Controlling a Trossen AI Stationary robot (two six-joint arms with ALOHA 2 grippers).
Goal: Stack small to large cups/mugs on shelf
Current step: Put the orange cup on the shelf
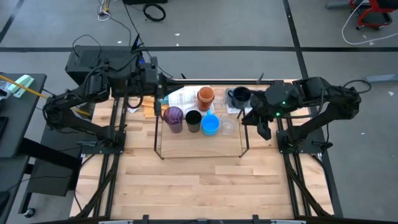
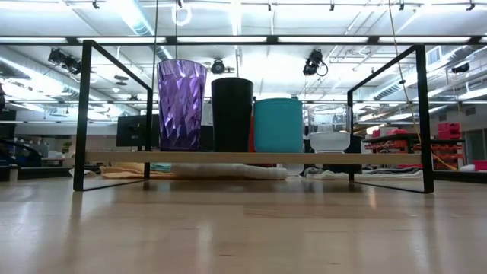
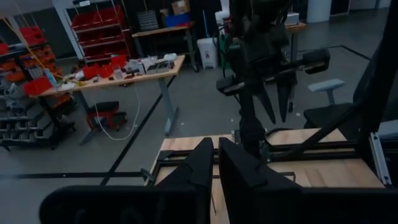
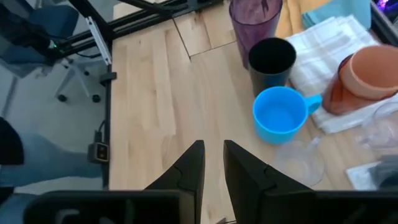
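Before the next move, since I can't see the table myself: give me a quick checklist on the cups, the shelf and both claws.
1. Row on shelf upright: purple cup, black cup, blue cup, clear glass all stand: ok.
2. Row runs tall to short: ok.
3. Orange cups placed in the row: not ok, behind it on a white cloth.
4. Navy mug placed: not ok, behind the row.
5. Right claw empty, beside the shelf: ok.
6. Left claw empty, away from the cups: ok.
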